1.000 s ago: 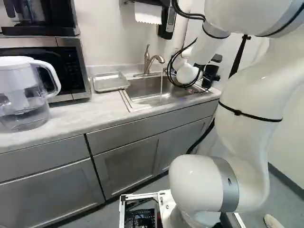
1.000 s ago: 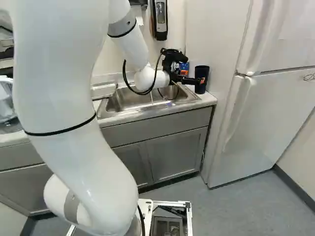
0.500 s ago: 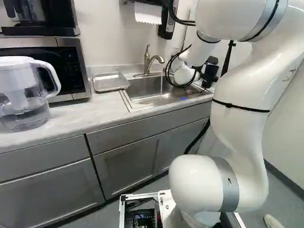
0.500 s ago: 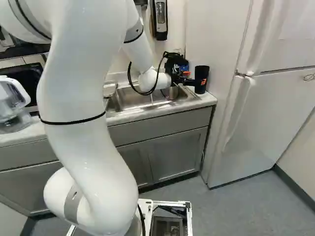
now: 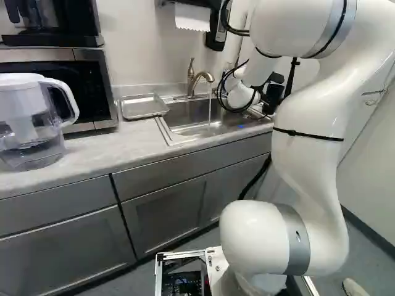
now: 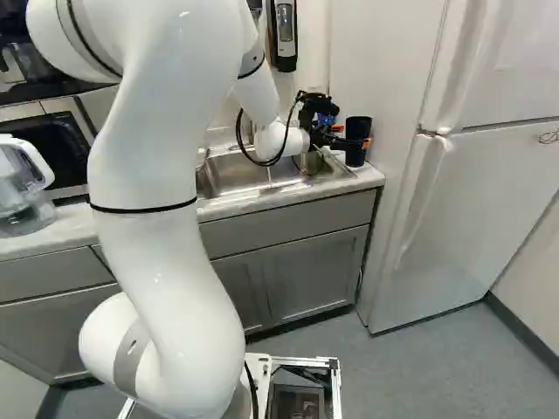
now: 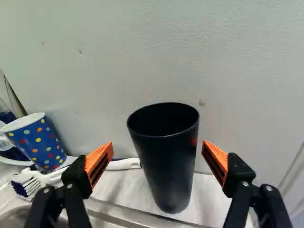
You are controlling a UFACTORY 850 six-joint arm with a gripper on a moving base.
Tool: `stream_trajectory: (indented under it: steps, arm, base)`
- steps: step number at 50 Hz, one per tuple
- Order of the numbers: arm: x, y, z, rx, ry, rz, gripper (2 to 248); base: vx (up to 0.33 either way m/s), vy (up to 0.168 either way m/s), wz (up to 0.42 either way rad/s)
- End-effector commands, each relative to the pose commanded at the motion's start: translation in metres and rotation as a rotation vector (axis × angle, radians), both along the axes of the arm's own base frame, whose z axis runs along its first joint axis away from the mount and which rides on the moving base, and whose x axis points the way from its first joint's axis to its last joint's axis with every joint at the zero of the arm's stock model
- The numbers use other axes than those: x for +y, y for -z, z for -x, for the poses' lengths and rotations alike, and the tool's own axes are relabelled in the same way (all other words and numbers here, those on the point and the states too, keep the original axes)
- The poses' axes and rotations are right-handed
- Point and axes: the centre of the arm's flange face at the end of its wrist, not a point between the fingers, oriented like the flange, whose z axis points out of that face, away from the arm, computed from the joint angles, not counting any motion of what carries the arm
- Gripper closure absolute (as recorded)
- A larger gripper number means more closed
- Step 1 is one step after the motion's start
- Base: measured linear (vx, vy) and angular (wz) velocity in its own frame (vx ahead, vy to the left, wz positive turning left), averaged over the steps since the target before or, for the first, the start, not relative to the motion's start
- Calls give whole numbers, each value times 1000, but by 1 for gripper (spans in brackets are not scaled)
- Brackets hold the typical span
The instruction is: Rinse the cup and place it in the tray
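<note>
Lining up with the dark cup [image 7: 166, 159] is what the coming move turns on: it stands upright on the bench [image 6: 370, 174], to the right of the sink [image 6: 234, 174], straight ahead of the gripper [image 7: 157, 150]. The gripper reaches in from the left with its fingers spread wide, one toward each flank of the cup, pinching nothing. Air shows on both sides in the wrist view, though less beside the finger farther from the dotted cup [image 7: 37, 142]. Whether the tips are already level with the cup's wall, I cannot tell.

The cup's long axis is vertical and the approach looks roughly level, so the fingers should close across its sides. I'd centre them first; a lopsided close could nudge or tip it. The grasp seems the step in hand. Water runs from the faucet [image 5: 191, 79] into the sink, and the tray [image 5: 143, 106] lies beyond, on the left.
</note>
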Motion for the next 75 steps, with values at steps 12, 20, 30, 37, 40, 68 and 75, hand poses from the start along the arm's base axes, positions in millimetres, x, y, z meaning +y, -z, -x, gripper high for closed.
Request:
stream_trajectory:
  steps: [12, 20, 30, 37, 40, 68, 75]
  arm:
    - [-1, 0, 0, 0, 1, 0, 3]
    - [-1, 0, 0, 0, 1, 0, 3]
    - [-2, 0, 0, 0, 2, 0, 3]
    - [-2, 0, 0, 0, 2, 0, 3]
    - [-2, 0, 0, 0, 2, 0, 19]
    - [-1, 0, 0, 0, 1, 0, 125]
    - [1, 0, 0, 0, -2, 0, 125]
  base:
    - [0, 0, 0]
    - [0, 0, 0]
    - [0, 0, 0]
    - [0, 0, 0]
    - [0, 0, 0]
    - [0, 0, 0]
    - [0, 0, 0]
